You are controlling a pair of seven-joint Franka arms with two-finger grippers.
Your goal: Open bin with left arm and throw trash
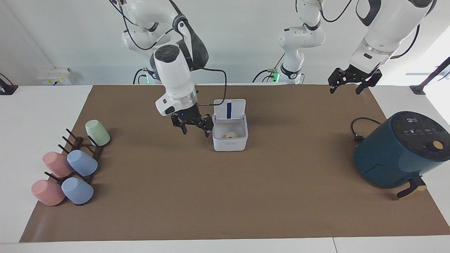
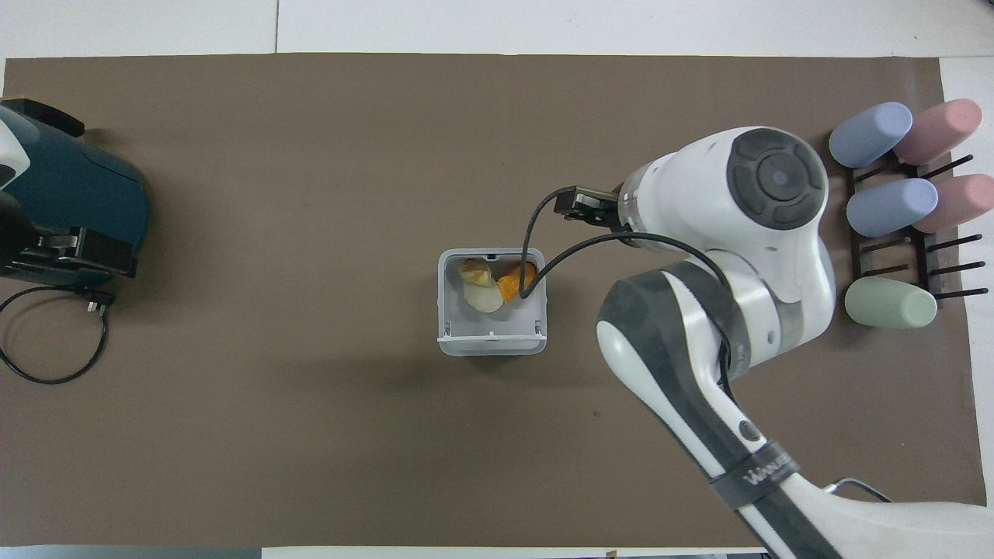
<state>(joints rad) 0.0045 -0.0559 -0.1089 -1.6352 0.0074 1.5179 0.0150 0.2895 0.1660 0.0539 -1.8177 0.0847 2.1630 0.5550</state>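
A dark teal air fryer (image 1: 397, 151) stood at the left arm's end of the table, close to the left gripper (image 1: 346, 87). Its black cord (image 2: 39, 349) lay looped on the brown mat (image 1: 225, 196); seen from above, the plug (image 2: 93, 307) sat just beside that gripper. At the right arm's end, well apart from the right gripper (image 1: 194, 128), a dark peg rack (image 1: 84, 149) carried five tilted cups. There were two pink cups (image 1: 56, 164), two blue cups (image 1: 82, 162) and one pale green cup (image 1: 97, 132), the green one closest to that gripper.
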